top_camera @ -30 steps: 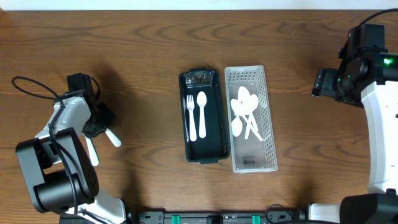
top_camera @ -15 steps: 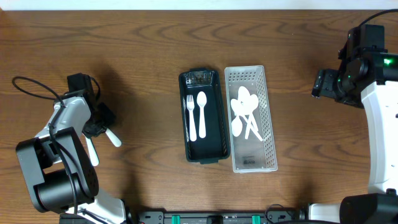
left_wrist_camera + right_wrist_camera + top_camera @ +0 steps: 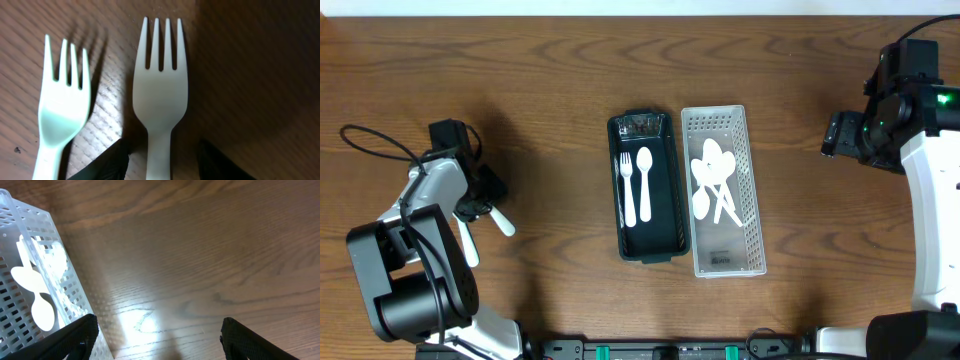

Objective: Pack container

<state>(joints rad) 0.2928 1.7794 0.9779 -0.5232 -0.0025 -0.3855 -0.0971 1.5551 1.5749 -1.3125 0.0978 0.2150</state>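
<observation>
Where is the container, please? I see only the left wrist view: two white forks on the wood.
Observer: The dark container stands at the middle of the table, far to the right of those forks.
Operator: Is something inside it already?
Observer: Yes, one white fork and one white spoon lie side by side in it.
Operator: Is anything next to it?
Observer: A clear perforated tray stands close on its right side, holding several white spoons.

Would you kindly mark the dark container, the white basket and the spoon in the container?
dark container (image 3: 645,238), overhead view, bare floor
white basket (image 3: 715,124), overhead view, bare floor
spoon in the container (image 3: 644,160), overhead view, its bowl
</observation>
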